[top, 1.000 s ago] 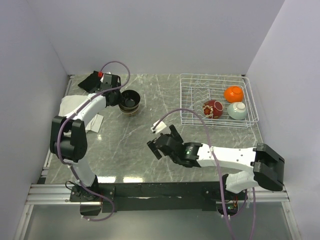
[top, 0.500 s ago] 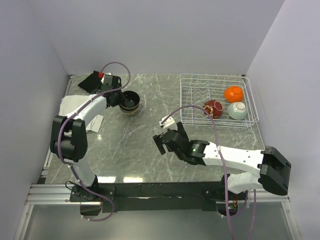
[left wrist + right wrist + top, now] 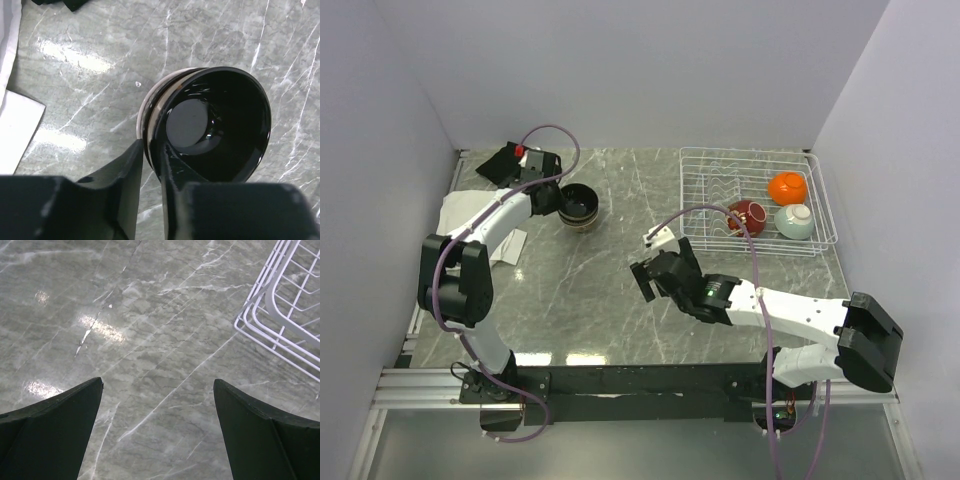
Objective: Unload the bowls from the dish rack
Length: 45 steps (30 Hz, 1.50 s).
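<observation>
The white wire dish rack [image 3: 757, 240] stands at the back right. It holds a red bowl [image 3: 746, 216], an orange bowl [image 3: 787, 187] and a pale green bowl [image 3: 794, 221]. A black bowl [image 3: 580, 205] sits at the back left, nested in a bowl with a pale rim [image 3: 150, 102]. My left gripper [image 3: 560, 198] is shut on the black bowl's [image 3: 215, 125] rim, one finger inside and one outside [image 3: 152, 160]. My right gripper [image 3: 655, 275] is open and empty above the marble, left of the rack; the rack's corner [image 3: 280, 315] shows in the right wrist view, beyond the gripper [image 3: 157, 385].
A folded white cloth [image 3: 455, 215] lies at the left edge, also in the left wrist view [image 3: 15, 125]. A black cloth lies at the back left corner. Walls close in the table on three sides.
My right arm has moved right and a little farther back, toward the rack, its gripper still open. The left gripper and the black bowl have barely moved.
</observation>
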{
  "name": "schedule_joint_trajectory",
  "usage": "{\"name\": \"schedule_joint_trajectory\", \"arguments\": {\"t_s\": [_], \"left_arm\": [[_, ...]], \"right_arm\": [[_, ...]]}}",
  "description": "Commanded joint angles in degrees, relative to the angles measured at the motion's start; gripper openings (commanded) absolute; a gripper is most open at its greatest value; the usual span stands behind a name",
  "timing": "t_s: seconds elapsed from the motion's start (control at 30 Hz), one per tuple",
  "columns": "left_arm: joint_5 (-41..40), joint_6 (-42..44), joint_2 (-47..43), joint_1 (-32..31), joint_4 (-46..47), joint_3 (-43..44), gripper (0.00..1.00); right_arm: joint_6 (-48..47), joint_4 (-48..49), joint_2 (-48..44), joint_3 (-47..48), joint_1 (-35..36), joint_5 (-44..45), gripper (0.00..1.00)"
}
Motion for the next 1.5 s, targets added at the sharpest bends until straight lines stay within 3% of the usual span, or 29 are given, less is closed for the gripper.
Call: {"name": "schedule_joint_trajectory", "arguments": {"t_s": [0.0,0.23,0.37,0.77,0.8,0.93,1.17,1.47], "left_arm": [[0.41,0.85,-2.84,0.03,-0.11,-0.87,0.19],[3.49,0.5,-1.44,0.82,-0.37,-0.88,0.14],[4.37,0.41,-2.4,1.35,-0.72,-0.88,0.16],[4.11,3.13,-13.9,1.35,-3.71,-3.25,0.74],[3.84,3.49,-14.96,1.35,-3.8,-4.47,0.84],[2.7,5.42,-20.68,1.35,-3.01,-8.87,0.98],[-0.46,7.27,-29.73,1.35,-1.25,-16.51,0.99],[-6.96,9.11,-31.94,1.35,6.04,-27.95,0.99]], "right_arm": [[-0.38,0.68,-0.26,3.32,-1.08,-0.6,1.0],[-1.44,-0.37,-1.22,4.73,-2.31,-0.77,1.0],[-2.23,-1.6,-2.63,5.78,-3.8,-1.21,1.0],[-7.59,-8.36,-5.27,11.67,-17.59,0.63,1.0],[-8.2,-8.9,-4.57,12.11,-20.3,0.98,1.0],[-8.65,-11.09,-1.24,15.79,-26.63,4.14,1.0],[-7.06,-16.02,9.39,23.27,-35.44,5.46,1.0],[-6.18,-21.29,25.75,35.14,-38.17,9.5,1.0]]}}
